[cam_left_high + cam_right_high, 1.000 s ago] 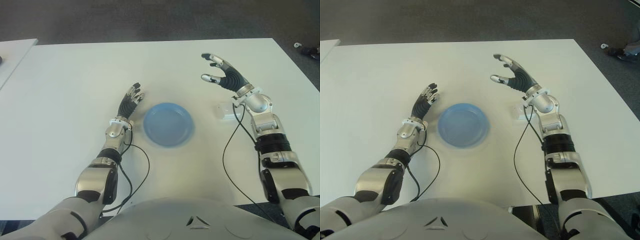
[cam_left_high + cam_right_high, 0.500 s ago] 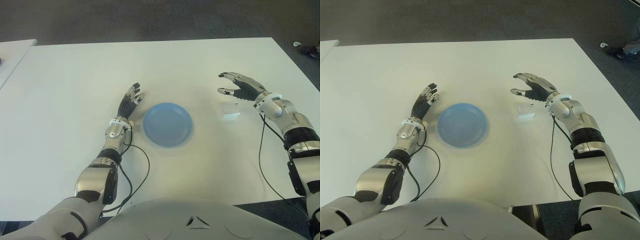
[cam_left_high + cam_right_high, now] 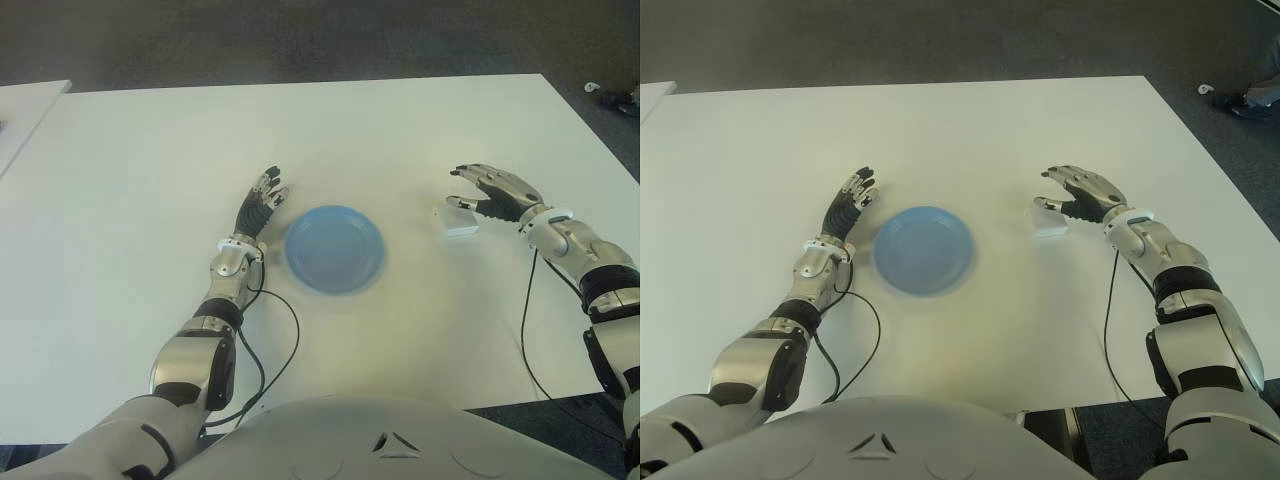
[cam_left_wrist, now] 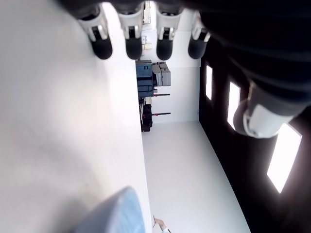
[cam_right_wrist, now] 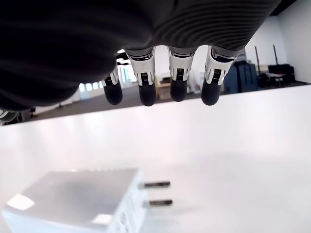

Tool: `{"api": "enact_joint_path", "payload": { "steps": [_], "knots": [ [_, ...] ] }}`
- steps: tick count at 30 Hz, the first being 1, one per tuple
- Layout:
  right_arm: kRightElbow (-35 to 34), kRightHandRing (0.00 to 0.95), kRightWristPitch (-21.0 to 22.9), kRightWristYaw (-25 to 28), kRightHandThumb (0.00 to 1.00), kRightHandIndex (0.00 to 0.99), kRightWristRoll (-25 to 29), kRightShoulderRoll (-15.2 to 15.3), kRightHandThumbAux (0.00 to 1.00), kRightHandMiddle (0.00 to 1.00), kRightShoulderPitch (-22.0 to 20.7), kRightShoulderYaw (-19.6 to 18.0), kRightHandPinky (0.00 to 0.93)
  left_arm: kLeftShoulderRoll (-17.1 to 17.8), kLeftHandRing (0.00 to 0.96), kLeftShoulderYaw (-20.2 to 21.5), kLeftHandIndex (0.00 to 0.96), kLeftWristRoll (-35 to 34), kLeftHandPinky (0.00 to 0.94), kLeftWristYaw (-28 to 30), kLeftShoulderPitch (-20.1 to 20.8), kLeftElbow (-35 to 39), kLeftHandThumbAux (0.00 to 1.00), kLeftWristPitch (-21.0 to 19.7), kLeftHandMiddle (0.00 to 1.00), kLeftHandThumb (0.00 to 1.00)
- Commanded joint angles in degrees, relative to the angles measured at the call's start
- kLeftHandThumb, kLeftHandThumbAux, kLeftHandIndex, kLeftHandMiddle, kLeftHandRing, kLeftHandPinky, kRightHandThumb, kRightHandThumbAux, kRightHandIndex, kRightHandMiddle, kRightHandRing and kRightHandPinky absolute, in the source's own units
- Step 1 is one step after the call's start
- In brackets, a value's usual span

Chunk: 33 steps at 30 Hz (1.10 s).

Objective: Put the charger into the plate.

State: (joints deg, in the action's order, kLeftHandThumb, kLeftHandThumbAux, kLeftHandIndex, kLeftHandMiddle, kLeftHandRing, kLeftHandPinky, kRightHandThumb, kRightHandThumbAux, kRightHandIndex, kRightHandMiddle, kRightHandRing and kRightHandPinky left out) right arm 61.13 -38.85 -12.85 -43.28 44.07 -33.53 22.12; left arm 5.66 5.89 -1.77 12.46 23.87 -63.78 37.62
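Charger [image 3: 460,221] on table [image 3: 400,130] | right hand [image 3: 490,190] spread above | plate [image 3: 334,248] apart

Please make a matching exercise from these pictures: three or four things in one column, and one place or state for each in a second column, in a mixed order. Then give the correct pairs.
Things:
1. charger
2. plate
3. left hand
4. right hand

Places or states:
A. blue and holding nothing, between the two hands
B. open, just over the white charger
C. open, beside the plate on the robot's left
D. lying on the table, to the right of the plate, prongs visible in the right wrist view

Pairs: 1-D, 2-A, 3-C, 4-B
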Motion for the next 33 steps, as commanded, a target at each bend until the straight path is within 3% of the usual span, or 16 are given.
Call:
{"api": "enact_joint_path", "payload": {
  "steps": [1,33],
  "knots": [
    [1.56,0.0,0.64,-1.24,0.374,0.0,-1.19,-0.36,0.059,0.0,-0.64,1.75,0.0,-0.62,0.0,-0.15,0.0,-0.2,0.0,0.94,-2.29,-1.0,0.535,-3.17,0.0,0.0],
    [0.31,0.0,1.64,-0.52,0.404,0.0,-0.81,0.34,0.106,0.0,1.53,4.76,0.0,-0.52,0.0,-0.14,0.0,-0.98,0.0,1.16,-2.79,0.54,0.545,-4.95,0.0,0.026]
  ]
}}
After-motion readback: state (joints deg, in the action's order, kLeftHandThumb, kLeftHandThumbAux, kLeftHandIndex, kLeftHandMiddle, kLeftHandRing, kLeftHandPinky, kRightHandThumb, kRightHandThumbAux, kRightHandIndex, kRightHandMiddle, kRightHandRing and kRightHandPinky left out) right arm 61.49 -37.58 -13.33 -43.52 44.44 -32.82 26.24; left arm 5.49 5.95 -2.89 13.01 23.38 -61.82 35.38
